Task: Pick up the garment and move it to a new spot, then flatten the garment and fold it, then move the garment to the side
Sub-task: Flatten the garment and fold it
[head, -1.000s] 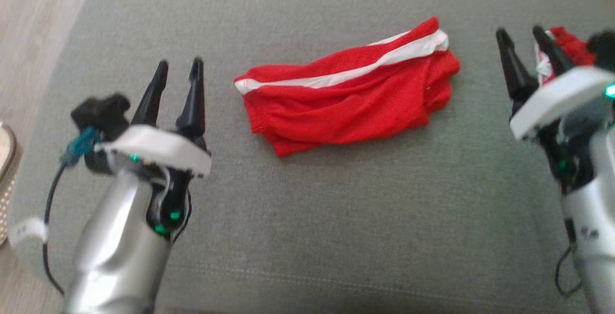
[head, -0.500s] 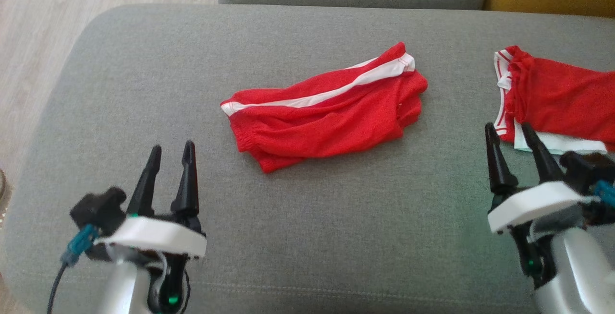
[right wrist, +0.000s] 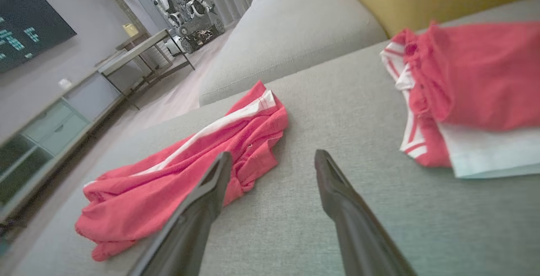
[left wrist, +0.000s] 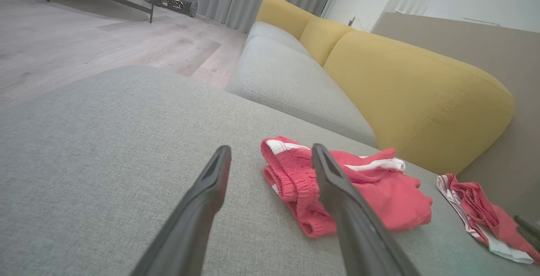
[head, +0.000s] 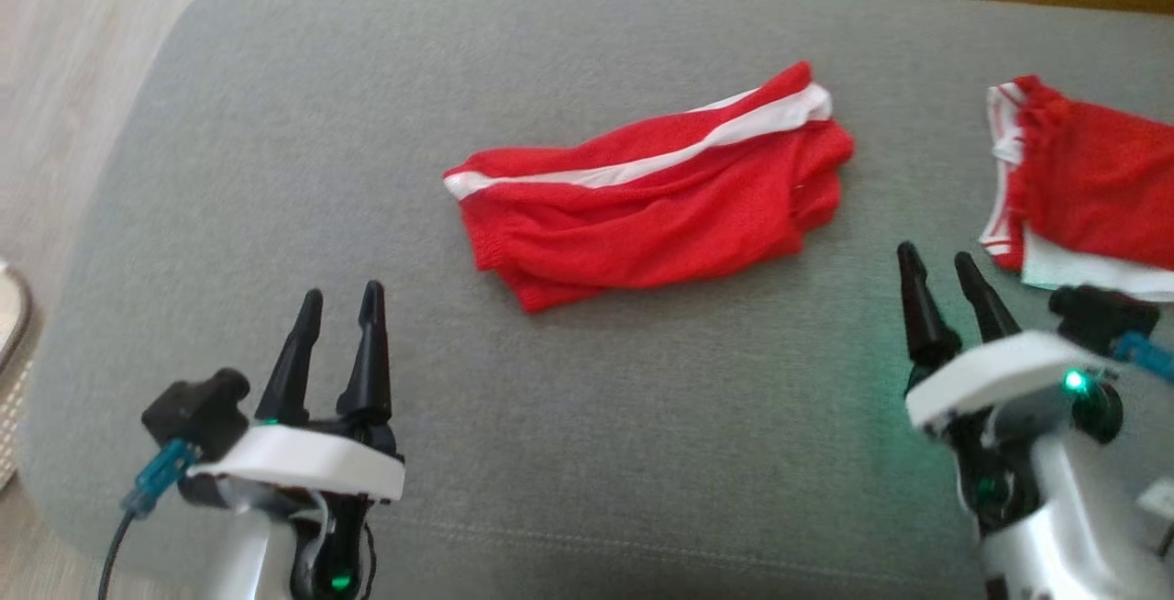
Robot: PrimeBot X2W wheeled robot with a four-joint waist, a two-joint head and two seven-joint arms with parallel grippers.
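The garment (head: 651, 196) is a pair of red shorts with a white side stripe. It lies crumpled in the middle of the grey seat cushion (head: 642, 416), and is also seen from the wrists (left wrist: 379, 200) (right wrist: 177, 174). My left gripper (head: 342, 297) stands open to the front left of it, with nothing between its fingers (left wrist: 271, 149). My right gripper (head: 935, 256) is open too, off the garment's right end and apart from it (right wrist: 273, 154).
A second red garment (head: 1091, 187) with white trim lies on a white cloth at the cushion's right edge, close to my right gripper. A yellow backrest (left wrist: 400, 82) rises behind. Wooden floor (head: 55, 77) and a perforated basket rim (head: 9, 306) are to the left.
The head camera has shifted. Both grippers now sit lower in the picture, nearer the cushion's front, than a second ago. The garment lies as before and both grippers stay open.
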